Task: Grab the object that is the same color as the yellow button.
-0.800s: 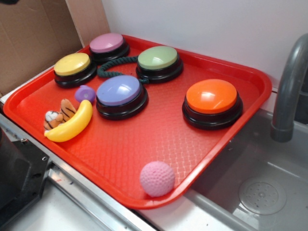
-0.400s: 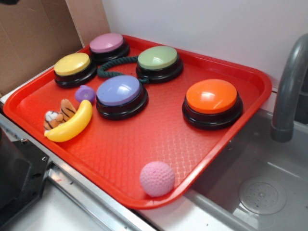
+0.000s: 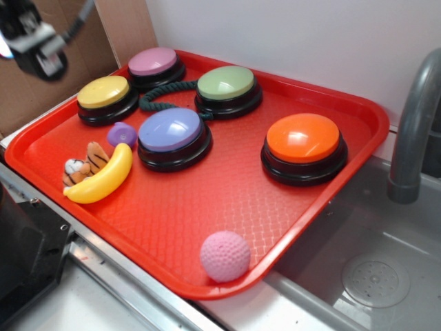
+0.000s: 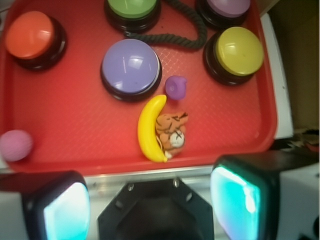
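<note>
The yellow toy banana [image 3: 103, 178] lies at the near left of the red tray [image 3: 207, 207], touching a plush tiger [image 3: 81, 165]. In the wrist view the banana [image 4: 150, 127] lies just beyond the tray's near rim. The yellow button [image 3: 105, 93] stands at the far left and also shows in the wrist view [image 4: 239, 45]. My gripper [image 3: 31, 41] hangs high above the tray's far left corner, apart from everything. In the wrist view the gripper [image 4: 150, 200] has its jaws wide apart and empty, with the banana ahead between them.
On the tray are purple [image 3: 172, 131], green [image 3: 226, 83], orange [image 3: 303, 138] and pink [image 3: 153, 62] buttons, a dark rope [image 3: 162, 93], a small purple toy [image 3: 122, 133] and a pink ball [image 3: 224, 256]. A grey faucet [image 3: 413, 124] and sink [image 3: 372, 276] are at the right.
My gripper has come into the exterior view at the top left. The things on the tray have not moved.
</note>
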Tool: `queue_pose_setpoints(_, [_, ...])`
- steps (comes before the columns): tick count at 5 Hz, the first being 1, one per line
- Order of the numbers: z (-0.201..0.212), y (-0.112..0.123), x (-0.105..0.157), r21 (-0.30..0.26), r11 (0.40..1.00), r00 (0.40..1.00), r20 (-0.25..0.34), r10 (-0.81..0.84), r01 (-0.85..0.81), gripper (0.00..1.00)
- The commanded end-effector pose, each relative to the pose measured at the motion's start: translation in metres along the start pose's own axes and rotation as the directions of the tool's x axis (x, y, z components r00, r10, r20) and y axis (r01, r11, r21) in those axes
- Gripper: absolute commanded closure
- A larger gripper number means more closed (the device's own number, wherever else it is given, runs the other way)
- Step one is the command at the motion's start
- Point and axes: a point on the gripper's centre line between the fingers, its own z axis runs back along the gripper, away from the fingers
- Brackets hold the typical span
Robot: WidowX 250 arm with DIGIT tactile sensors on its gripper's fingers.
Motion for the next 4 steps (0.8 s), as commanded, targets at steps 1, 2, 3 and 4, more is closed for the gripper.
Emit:
queue_pose_setpoints(1, [-0.064, -0.01, 0.014, -0.004, 0.999, 0.999, -0.006, 0.052, -0.052, 0.0])
queue_pose_setpoints(2, [-0.094, -0.013, 0.016, -0.016, 0.998, 0.997, -0.029, 0.067, -0.067, 0.0])
queue_pose_setpoints(3, [-0.113, -0.014, 0.014, -0.014, 0.995, 0.994, -0.058, 0.096, -0.097, 0.0])
queue_pose_setpoints(4, [-0.129, -0.014, 0.013, -0.005, 0.995, 0.991, -0.086, 0.098, -0.099, 0.0])
